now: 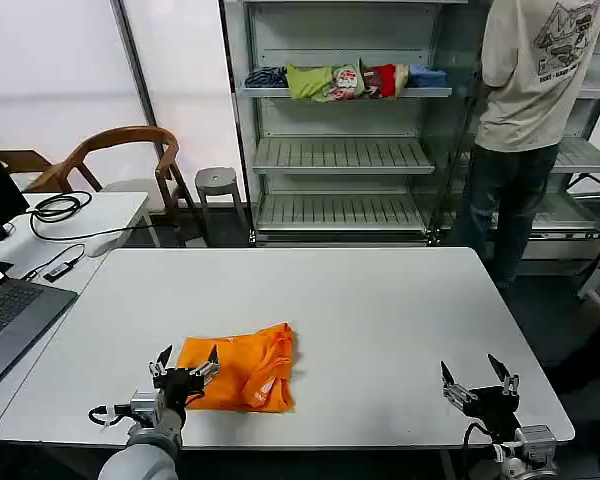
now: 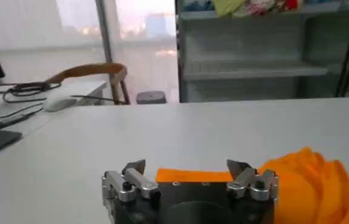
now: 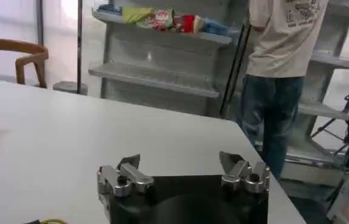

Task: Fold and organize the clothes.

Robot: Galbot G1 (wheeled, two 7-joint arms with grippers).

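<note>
T-shirt: the orange T-shirt (image 1: pixel 242 369) lies bunched and partly folded on the white table (image 1: pixel 380 310), near the front edge, on the robot's left half. Some white marks show on the cloth (too small to read).

Left gripper: the left gripper (image 1: pixel 185 363) is raised above the front edge of the table, at the left end of the T-shirt. Its fingers are spread apart and nothing is between them. In the left wrist view the left gripper (image 2: pixel 190 171) has orange cloth (image 2: pixel 308 182) just in front of it and to one side; I cannot tell if the tips touch it.

Right gripper: the right gripper (image 1: pixel 477 378) is at the front right corner of the table, well apart from the T-shirt. Its fingers are also spread, with nothing held (same in the right wrist view (image 3: pixel 180 167), with bare table in front).

Shelf: behind the table stands a metal shelf (image 1: pixel 340 155) with folded garments (image 1: pixel 345 80) in many colours on its upper level.
</note>
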